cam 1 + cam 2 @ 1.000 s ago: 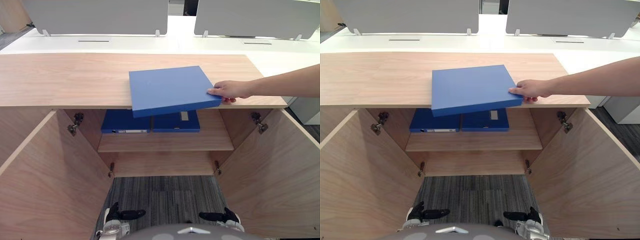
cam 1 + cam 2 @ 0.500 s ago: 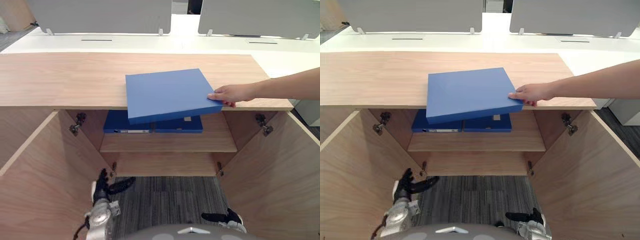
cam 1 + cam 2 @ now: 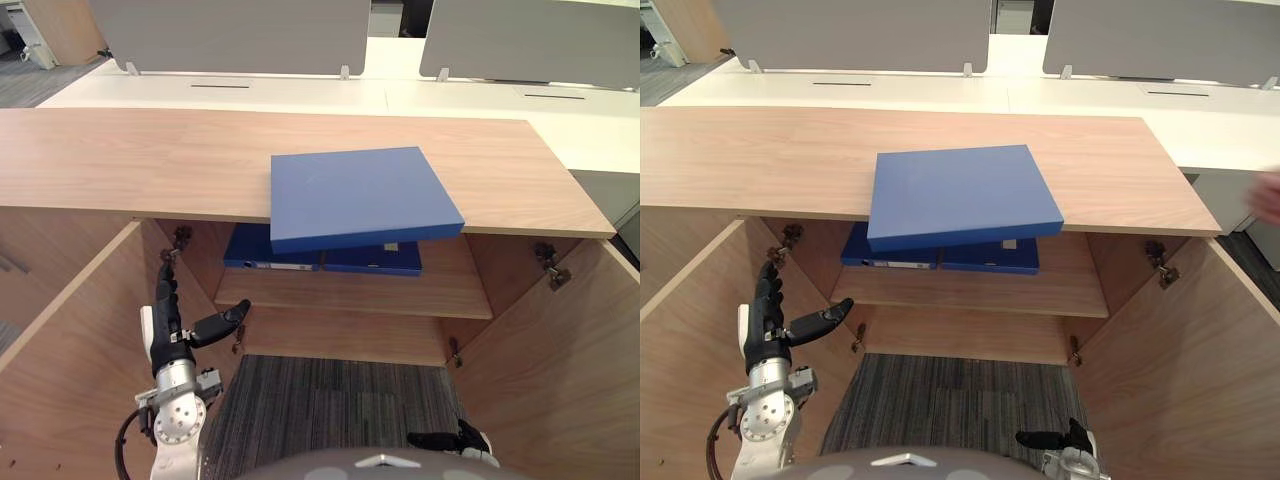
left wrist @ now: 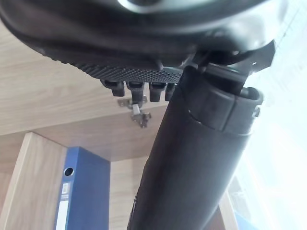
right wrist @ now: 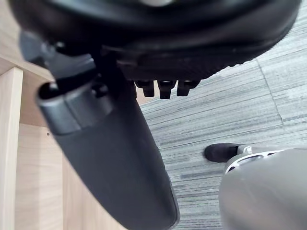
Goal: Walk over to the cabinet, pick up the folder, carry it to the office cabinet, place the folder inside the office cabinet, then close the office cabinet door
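A flat blue folder [image 3: 360, 195] lies on the wooden cabinet top [image 3: 130, 160], its near edge jutting out over the open front. No hand touches it. My left hand [image 3: 170, 322] is raised below and to the left of it, close to the open left door [image 3: 70, 350]; its fingers are straight and its thumb is spread, holding nothing. The left wrist view looks past the thumb [image 4: 192, 167] at a door hinge [image 4: 136, 112]. My right hand [image 3: 1050, 440] hangs low over the carpet, open and empty.
Both cabinet doors stand open, the right door [image 3: 560, 370] angled toward me. Two blue binders [image 3: 275, 257] lie on the inner shelf [image 3: 350, 295]. A person's hand [image 3: 1268, 195] shows at the far right edge. White desks with grey screens [image 3: 230, 30] stand behind.
The person's hand has let go of the folder and pulled away to the right. The folder now rests on the cabinet top. My left hand has risen beside the left door.
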{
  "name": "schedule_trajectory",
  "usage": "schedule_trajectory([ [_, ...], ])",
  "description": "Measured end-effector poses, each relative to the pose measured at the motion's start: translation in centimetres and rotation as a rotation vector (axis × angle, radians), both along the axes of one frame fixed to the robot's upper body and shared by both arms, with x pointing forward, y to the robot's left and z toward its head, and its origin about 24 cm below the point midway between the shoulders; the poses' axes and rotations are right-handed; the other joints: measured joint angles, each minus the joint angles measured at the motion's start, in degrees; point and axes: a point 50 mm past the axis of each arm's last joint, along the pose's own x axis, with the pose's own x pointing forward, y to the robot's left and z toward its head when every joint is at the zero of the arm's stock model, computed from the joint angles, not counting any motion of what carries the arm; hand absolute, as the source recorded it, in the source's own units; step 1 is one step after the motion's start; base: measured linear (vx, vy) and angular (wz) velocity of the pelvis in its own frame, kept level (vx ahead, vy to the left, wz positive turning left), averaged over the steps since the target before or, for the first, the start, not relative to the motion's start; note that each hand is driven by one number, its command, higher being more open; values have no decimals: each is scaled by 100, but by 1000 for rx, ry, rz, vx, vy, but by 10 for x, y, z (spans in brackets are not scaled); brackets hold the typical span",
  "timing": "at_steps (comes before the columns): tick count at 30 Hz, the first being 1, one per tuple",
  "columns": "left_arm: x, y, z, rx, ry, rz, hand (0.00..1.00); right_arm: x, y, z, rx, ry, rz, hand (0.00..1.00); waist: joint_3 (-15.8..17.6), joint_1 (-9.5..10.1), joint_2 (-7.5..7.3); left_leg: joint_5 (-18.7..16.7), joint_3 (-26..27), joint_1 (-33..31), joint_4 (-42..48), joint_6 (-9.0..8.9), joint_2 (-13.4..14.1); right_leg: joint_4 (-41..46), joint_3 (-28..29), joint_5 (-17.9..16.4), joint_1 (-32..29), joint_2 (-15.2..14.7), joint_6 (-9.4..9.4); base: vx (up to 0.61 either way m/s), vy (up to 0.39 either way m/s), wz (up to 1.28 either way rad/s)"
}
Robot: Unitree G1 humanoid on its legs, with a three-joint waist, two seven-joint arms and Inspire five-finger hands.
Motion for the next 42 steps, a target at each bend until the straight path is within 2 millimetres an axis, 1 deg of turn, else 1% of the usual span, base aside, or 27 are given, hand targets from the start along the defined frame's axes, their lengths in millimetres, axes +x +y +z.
schedule_trajectory([
  [3,-3,-1,11,39,-26,-21,100,-4,-2,0,-4,10,1,100,-3,-1,-2,-8,-7,37,46,-14,23,55,2,-37,15,6,15,-66,-26,0],
  [6,-1,-2,22,62,-71,-34,100,-14,-5,-1,-4,35,4,100,-18,-2,19,-1,-13,47,62,-29,41,77,0,-46,21,16,16,-45,-24,0],
  [8,2,-4,36,130,-107,-72,100,-22,-6,-3,-4,62,12,100,-37,-6,24,4,-13,53,60,-36,51,75,0,-45,25,26,17,0,0,0],
  [10,4,-5,44,201,-119,-114,100,-27,-6,-3,-2,75,12,100,-81,-10,28,5,-13,57,49,-38,54,61,0,-43,29,32,18,0,0,0],
  [11,6,-5,51,295,-116,-163,100,-28,-6,-4,-5,81,21,100,-97,-32,34,6,-13,105,25,-39,54,33,-1,-41,86,37,18,0,0,0],
  [13,9,-4,55,376,-106,-209,100,-29,-6,-4,-8,88,35,100,-105,-46,40,5,-7,198,-17,-39,52,4,-1,-40,171,43,20,0,0,0],
  [14,11,-3,58,442,-100,-242,100,-28,-6,-4,-13,92,71,100,-119,-50,36,2,-3,246,-28,-42,47,-24,-1,-40,220,43,20,0,0,0],
  [19,14,-1,65,582,-84,-312,100,-27,-4,-4,-9,94,86,100,-162,-50,3,-4,3,238,-27,-47,45,-53,14,-39,228,47,21,0,0,0],
  [23,17,-14,82,706,-141,-405,100,-31,-3,-5,1,108,86,100,-196,-32,-44,-23,29,235,11,-51,55,-39,61,-38,241,57,20,-1,-7,-4],
  [25,23,-28,90,788,-198,-484,100,-33,-3,-6,6,113,86,100,-225,-30,-46,-62,43,210,69,-48,60,-21,86,-40,263,57,19,-34,-3,-4],
  [26,24,-31,92,803,-214,-501,100,-33,-3,-6,7,113,86,100,-227,-32,-41,-73,47,211,87,-51,62,-18,92,-41,270,57,18,-45,-1,-4],
  [27,26,-40,98,832,-257,-536,100,-34,-2,-6,8,115,86,100,-239,-38,-29,-80,62,223,94,-56,70,-5,109,-44,271,61,16,-34,0,-5],
  [31,28,-56,109,893,-351,-609,100,-39,-2,-7,9,124,84,100,-268,-37,-30,-98,134,233,111,-82,101,31,186,-51,224,90,3,-18,-5,-9],
  [33,29,-62,111,913,-378,-637,100,-41,-2,-7,9,130,82,100,-296,-41,-24,-105,165,233,118,-93,117,36,218,-55,210,108,-4,5,-14,-11],
  [34,30,-68,111,904,-394,-661,100,-43,-2,-7,9,133,81,100,-318,-53,-45,-118,189,242,126,-106,134,36,247,-59,204,127,-10,13,-15,-8],
  [39,33,-84,111,920,-433,-718,100,-43,-2,-7,9,133,81,100,-319,-62,-48,-162,237,240,171,-119,176,35,291,-74,200,172,-33,14,-13,-5],
  [42,34,-90,112,948,-448,-729,100,-43,-2,-7,10,134,81,100,-319,-71,-48,-175,279,240,173,-128,196,35,326,-80,179,193,-44,15,-12,-7],
])
